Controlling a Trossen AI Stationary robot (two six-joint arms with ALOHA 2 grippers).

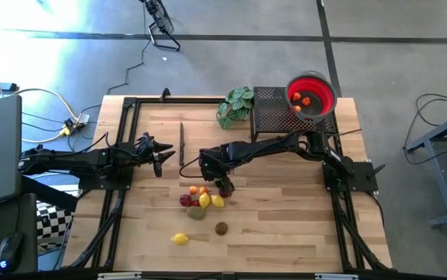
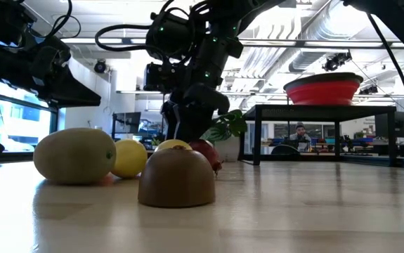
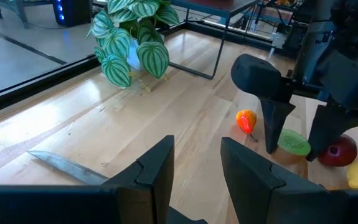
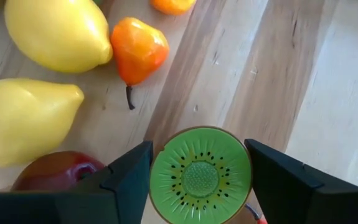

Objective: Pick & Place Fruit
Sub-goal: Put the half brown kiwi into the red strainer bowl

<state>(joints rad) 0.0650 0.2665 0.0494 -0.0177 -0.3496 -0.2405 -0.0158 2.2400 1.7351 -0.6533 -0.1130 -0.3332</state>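
A green kiwi half [image 4: 200,175] lies cut face up on the wooden table, at the far right of a cluster of small toy fruit [image 1: 204,201]. My right gripper [image 4: 198,155] points steeply down over it, open, one finger close on each side of its rim. The left wrist view shows the same kiwi half [image 3: 294,142] between the right gripper's [image 3: 292,152] two fingers. Beside it lie two yellow lemons [image 4: 54,31], an orange-red fruit [image 4: 138,50] and a red apple [image 4: 54,171]. My left gripper [image 1: 161,159] waits open at the table's left, holding nothing. My right gripper comes at the kiwi half from above, slanting, with its fingers [image 4: 132,171] beside opposite sides of the rim [image 4: 157,168]. I cannot tell whether the fingers touch the rim. The kiwi half lies on the table.
A red bowl [image 1: 311,95] with a few fruits in it stands on a black mesh stand [image 1: 274,109] at the far right. Next to that is a green leafy plant [image 1: 236,106]. A knife [image 1: 182,144] lies left of centre. A lemon [image 1: 179,239] and a brown fruit [image 1: 221,228] lie nearer the front.
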